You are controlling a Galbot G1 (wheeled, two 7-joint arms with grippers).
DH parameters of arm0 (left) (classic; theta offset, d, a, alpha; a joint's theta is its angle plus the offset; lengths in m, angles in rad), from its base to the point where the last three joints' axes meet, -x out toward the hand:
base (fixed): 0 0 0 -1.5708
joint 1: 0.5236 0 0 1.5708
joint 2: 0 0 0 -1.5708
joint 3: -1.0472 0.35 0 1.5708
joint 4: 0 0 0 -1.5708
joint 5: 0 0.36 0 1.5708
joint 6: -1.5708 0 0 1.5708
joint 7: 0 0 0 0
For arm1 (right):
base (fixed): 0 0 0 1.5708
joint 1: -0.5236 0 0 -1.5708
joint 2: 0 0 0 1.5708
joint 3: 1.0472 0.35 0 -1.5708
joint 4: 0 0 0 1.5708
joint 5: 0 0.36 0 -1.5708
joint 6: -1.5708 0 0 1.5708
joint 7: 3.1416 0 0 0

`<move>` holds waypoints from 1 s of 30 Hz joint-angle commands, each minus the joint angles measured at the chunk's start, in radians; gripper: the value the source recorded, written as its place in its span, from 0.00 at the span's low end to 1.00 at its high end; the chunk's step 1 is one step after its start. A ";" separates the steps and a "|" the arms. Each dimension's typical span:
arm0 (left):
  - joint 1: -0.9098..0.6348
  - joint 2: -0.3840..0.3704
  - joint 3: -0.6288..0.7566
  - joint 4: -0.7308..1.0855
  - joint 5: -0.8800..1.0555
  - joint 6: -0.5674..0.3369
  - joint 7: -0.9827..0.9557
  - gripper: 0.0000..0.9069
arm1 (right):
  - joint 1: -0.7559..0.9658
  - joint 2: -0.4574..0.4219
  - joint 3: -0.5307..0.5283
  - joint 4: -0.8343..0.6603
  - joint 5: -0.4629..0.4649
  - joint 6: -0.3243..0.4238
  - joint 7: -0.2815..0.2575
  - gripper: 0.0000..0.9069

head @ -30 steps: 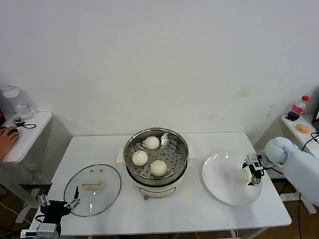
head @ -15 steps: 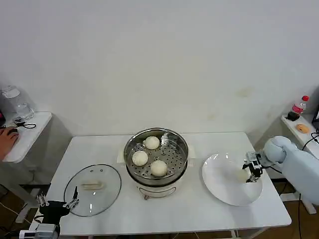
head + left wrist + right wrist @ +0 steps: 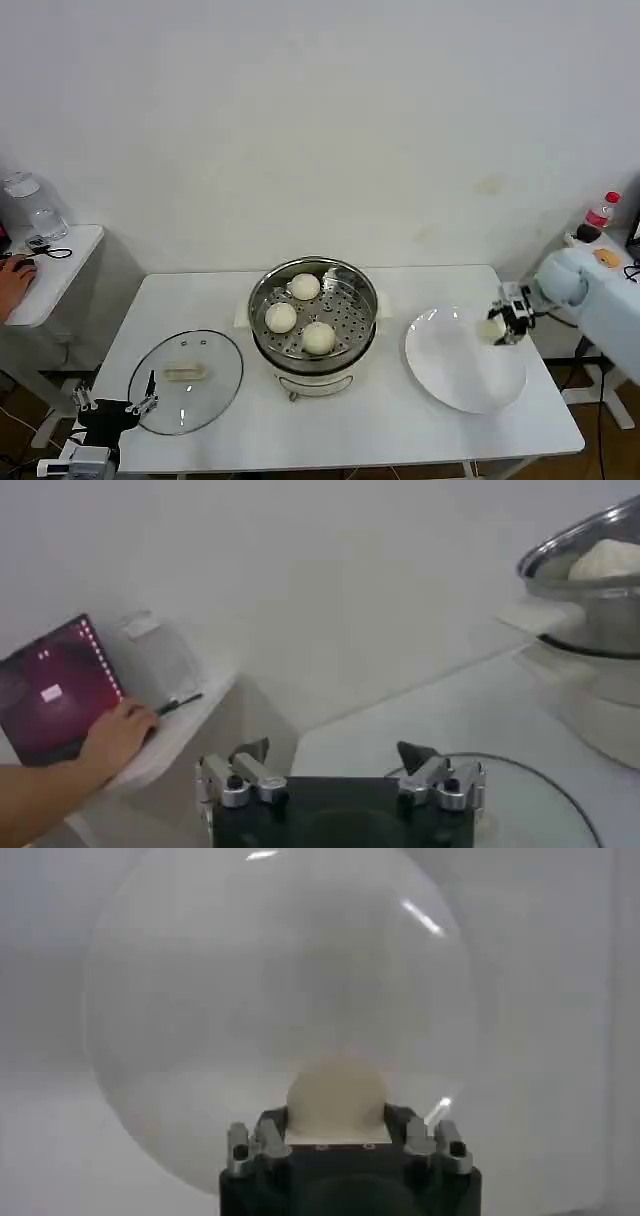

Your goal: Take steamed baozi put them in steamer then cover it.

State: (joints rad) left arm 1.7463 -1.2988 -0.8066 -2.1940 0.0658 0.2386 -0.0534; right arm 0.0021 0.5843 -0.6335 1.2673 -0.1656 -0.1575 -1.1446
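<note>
last bun lifted off the plate, three already in the steamer

the right end effector [image 3: 503, 329] is clenched on a steamed baozi [image 3: 491, 329], holding it above the right side of the white plate [image 3: 450, 375]. from the right wrist view the bun [image 3: 337, 1099] sits snug between the two fingers [image 3: 243, 1145], a smooth, pale cream dome with no marks on it, and the plate [image 3: 200, 998] lies below it as a wide glossy disc with a few glints of light. the bun is clear of the plate surface, not resting on it.

the steamer [image 3: 313, 322] stands at the middle of the white tabletop [image 3: 350, 435], a shiny steel pot with a perforated tray on a white base. three more baozi lie on the tray, apart from one another: one toward the back [image 3: 305, 287], one on the left [image 3: 281, 317], one at the front [image 3: 319, 338]. all are round, smooth and off-white, much the same size.

the cover [image 3: 186, 380] lies flat on the tabletop to the left of the steamer, clear glass with a metal rim and a whitish bar handle at its centre.

the left end effector [image 3: 115, 407] is raised well above the front left corner of the tabletop, just beside the near edge of the cover, its fingers [image 3: 434, 780] spread apart and gripping nothing. in the left wrist view the steamer's rim [image 3: 580, 560] shows off to one side with a bun [image 3: 608, 558] peeking above it.
</note>
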 commanded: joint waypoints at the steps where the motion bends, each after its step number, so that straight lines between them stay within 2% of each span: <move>1: -0.002 0.007 0.001 -0.004 -0.001 0.002 0.001 1.00 | 0.397 0.018 -0.256 0.178 0.225 -0.122 0.025 0.74; 5: -0.003 0.009 -0.003 -0.007 -0.002 0.003 0.001 1.00 | 0.533 0.105 -0.369 0.239 0.322 -0.180 0.070 0.74; 10: -0.001 0.006 -0.009 -0.017 -0.002 0.004 0.001 1.00 | 0.605 0.243 -0.442 0.270 0.441 -0.259 0.129 0.74; 19: -0.003 -0.010 -0.017 -0.019 -0.002 0.002 0.001 1.00 | 0.582 0.453 -0.495 0.243 0.620 -0.412 0.269 0.76; 24: 0.002 -0.014 -0.027 -0.027 -0.004 0.001 0.001 1.00 | 0.511 0.494 -0.512 0.214 0.641 -0.467 0.315 0.76; 30: -0.003 -0.013 -0.032 -0.025 -0.007 0.002 0.001 1.00 | 0.449 0.481 -0.550 0.172 0.564 -0.467 0.296 0.76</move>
State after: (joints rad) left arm 1.7450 -1.3121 -0.8375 -2.2207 0.0594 0.2403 -0.0528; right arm 0.4961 0.9731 -1.1085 1.4685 0.3684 -0.5418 -0.9022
